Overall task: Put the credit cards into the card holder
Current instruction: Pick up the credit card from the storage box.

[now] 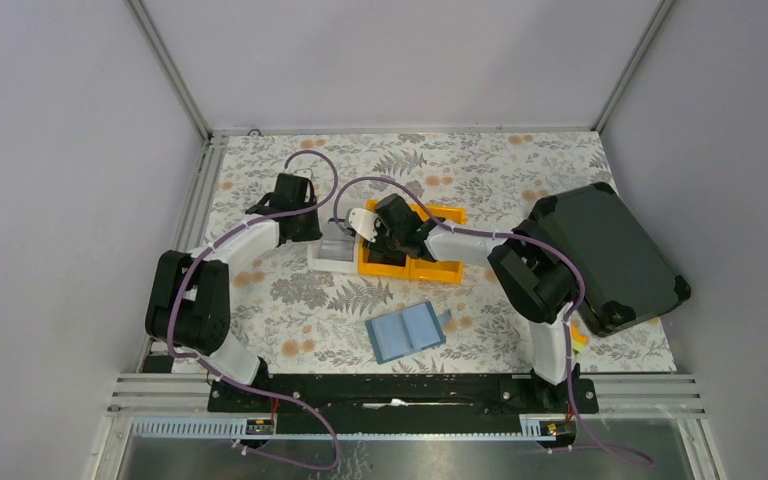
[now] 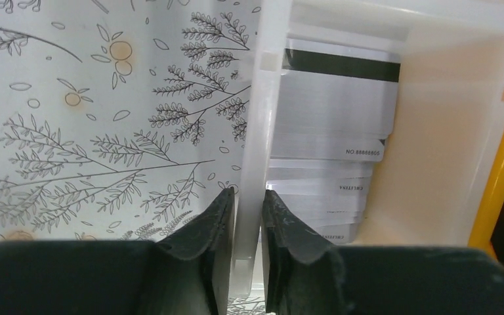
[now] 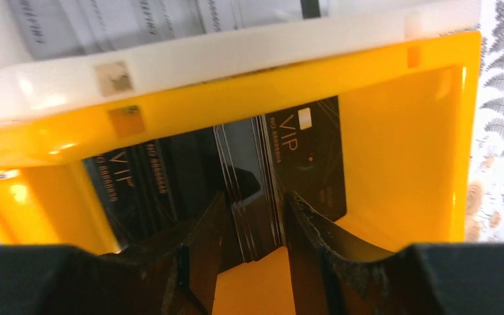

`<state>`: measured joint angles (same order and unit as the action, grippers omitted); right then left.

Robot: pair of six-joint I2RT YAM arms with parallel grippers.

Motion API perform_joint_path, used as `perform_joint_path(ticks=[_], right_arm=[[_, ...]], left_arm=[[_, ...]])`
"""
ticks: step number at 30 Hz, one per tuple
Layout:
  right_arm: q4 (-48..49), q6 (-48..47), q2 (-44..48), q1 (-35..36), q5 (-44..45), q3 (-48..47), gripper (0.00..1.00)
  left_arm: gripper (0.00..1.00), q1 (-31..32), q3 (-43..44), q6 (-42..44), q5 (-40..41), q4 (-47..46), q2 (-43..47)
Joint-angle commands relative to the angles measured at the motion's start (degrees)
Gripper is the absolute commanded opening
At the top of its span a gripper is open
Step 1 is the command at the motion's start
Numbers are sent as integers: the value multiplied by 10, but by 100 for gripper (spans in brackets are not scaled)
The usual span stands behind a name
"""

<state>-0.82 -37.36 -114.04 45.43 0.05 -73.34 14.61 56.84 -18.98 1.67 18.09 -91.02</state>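
the white bin (image 2: 262, 98) wall is pinched between the left gripper's (image 2: 246, 200) nearly closed jaws, likely for steadying; dark credit cards (image 3: 249, 164) sit between the right gripper's (image 3: 252, 203) half-open jaws.

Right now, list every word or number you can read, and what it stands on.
"VIP": on two black cards in the orange bin.
"NO 888888", last digits unsure: on the top silver card in the white bin.
Numbers beside "VIP" and print on the lower silver cards: too blurred to read.
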Motion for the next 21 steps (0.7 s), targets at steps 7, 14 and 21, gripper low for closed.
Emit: perform_joint_path(ticks=[7,14,21], right_arm=[[54,-72,-14,4,80,-11,42],[113,-92,-17,5,84,7,39],[97,-87,-27,4,60,-5,38]], left_arm=[[0,-2,-4,80,-6,-37,1],[0,-1,-21,109,-10,-57,15],[0,0,-23,116,-12,-56,17]])
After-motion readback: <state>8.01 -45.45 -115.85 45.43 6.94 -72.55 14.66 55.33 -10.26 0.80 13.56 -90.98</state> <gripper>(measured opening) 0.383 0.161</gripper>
